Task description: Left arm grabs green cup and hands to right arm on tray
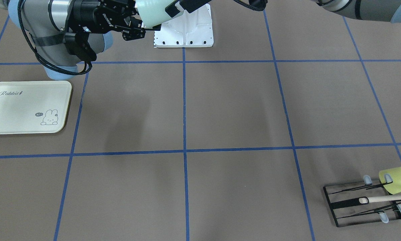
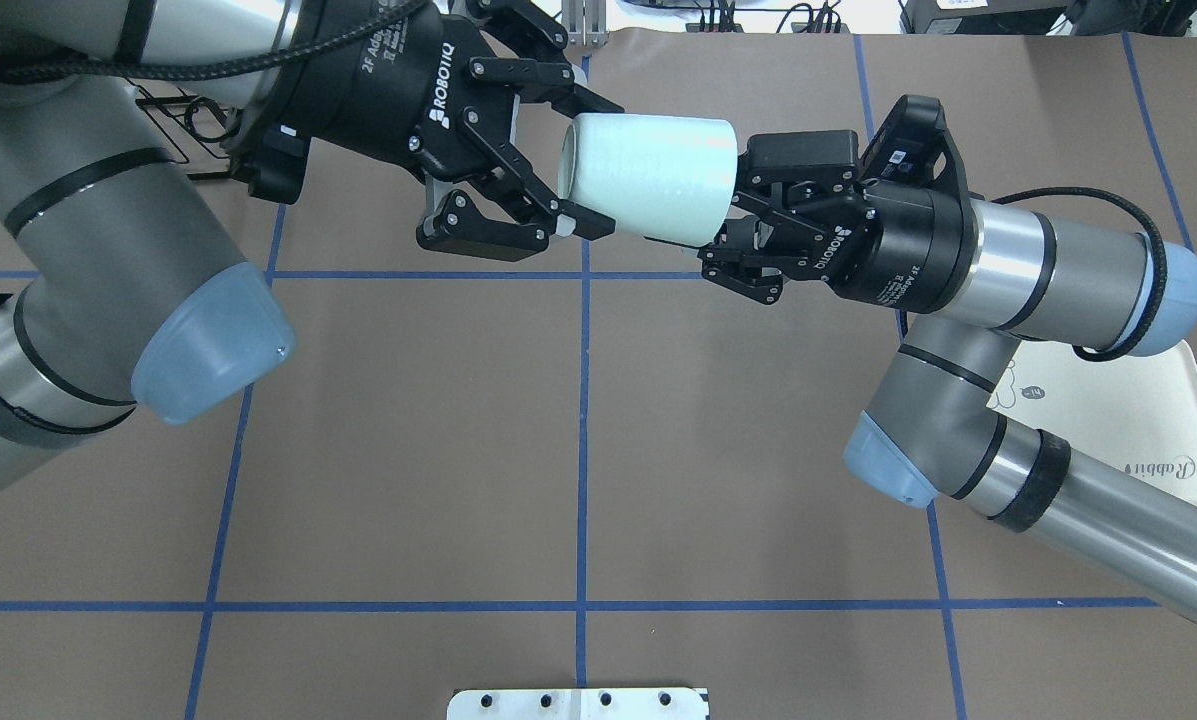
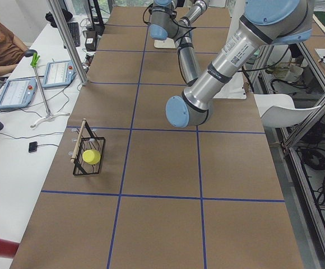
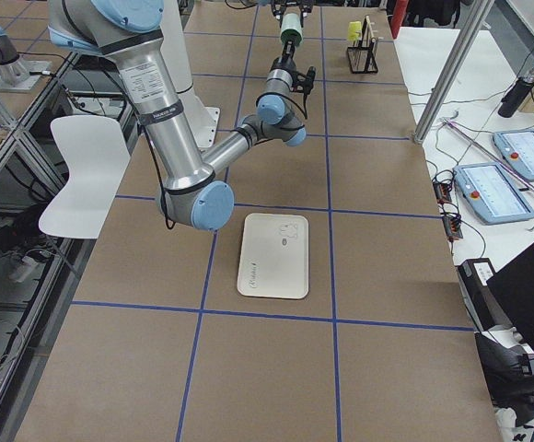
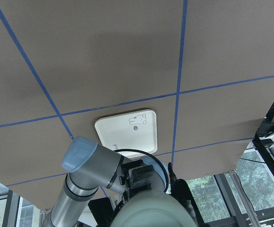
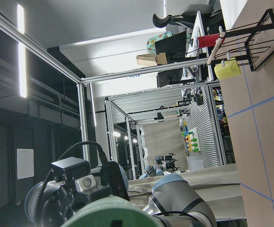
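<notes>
The green cup [image 2: 648,175] is held on its side, high above the table, between the two grippers. My left gripper [image 2: 606,167] comes in from the left of the overhead view and is shut on the cup's narrower end. My right gripper [image 2: 738,205] faces it with its jaws astride the rim at the wider end; the front view shows a small gap under the cup [image 1: 153,11]. The cream tray [image 2: 1138,420] lies empty on the table below the right arm, and also shows in the front view [image 1: 22,107]. Both wrist views show only an edge of the cup [image 5: 151,210].
A black wire rack [image 1: 361,204] with a yellow-green cup [image 1: 399,179] and a wooden-handled tool stands at the table's corner on my left side. The robot's white base plate [image 1: 187,33] is at the back middle. Blue tape lines grid the brown table.
</notes>
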Motion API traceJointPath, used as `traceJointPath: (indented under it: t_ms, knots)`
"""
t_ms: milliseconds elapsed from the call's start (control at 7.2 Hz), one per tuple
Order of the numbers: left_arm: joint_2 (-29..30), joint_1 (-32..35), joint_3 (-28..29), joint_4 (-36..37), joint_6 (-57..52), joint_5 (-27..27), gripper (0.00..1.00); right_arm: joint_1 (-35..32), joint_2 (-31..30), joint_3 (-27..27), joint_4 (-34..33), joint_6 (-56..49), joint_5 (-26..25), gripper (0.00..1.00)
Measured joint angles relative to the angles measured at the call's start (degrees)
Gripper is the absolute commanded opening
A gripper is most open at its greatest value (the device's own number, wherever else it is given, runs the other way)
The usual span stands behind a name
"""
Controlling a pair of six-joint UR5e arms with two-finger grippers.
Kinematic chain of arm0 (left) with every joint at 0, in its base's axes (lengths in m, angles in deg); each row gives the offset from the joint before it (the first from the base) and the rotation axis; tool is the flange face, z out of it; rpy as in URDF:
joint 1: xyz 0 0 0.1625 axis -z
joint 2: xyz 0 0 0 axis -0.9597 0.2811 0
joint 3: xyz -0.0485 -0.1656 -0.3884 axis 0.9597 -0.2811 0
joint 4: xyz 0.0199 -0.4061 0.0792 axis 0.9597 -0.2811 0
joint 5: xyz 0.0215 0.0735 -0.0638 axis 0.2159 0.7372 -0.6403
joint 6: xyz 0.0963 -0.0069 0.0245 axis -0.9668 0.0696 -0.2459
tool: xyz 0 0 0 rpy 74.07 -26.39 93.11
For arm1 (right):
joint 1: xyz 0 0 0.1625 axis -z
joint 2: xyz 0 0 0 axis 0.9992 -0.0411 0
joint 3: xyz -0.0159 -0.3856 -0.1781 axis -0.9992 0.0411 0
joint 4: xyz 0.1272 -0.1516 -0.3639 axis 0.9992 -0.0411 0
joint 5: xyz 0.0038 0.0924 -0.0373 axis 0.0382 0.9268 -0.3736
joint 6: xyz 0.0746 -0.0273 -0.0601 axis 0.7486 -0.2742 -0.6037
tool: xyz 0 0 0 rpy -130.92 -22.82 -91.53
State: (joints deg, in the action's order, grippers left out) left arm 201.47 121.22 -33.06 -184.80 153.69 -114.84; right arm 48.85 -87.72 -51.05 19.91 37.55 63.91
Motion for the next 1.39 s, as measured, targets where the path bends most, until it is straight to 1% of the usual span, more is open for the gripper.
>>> traceJointPath:
  t_ms: [139,417,556,694,833,972,1389]
  knots:
    - [0.0,0.0,0.0,0.0,0.0,0.0,0.18,0.0,0.0,0.0,0.0,0.0,0.0,0.35]
    - [0.0,0.0,0.1,0.0,-0.1,0.0,0.18,0.0,0.0,0.0,0.0,0.0,0.0,0.33]
    - [0.0,0.0,0.1,0.0,-0.1,0.0,0.18,0.0,0.0,-0.1,0.0,0.1,0.0,0.28]
    - [0.0,0.0,0.2,0.0,-0.1,0.0,0.36,0.0,0.0,-0.1,0.0,0.1,0.0,0.18]
    - [0.0,0.0,0.2,0.0,-0.1,0.0,0.99,0.0,0.0,-0.1,0.0,0.1,0.0,0.06]
    - [-0.1,0.0,0.2,-0.1,-0.7,-0.1,1.0,0.0,0.0,-0.1,0.0,0.1,0.0,0.0]
    - [-0.2,0.0,0.1,-0.5,-2.9,-0.1,1.0,-0.1,-0.5,0.0,0.2,0.3,0.0,0.0]
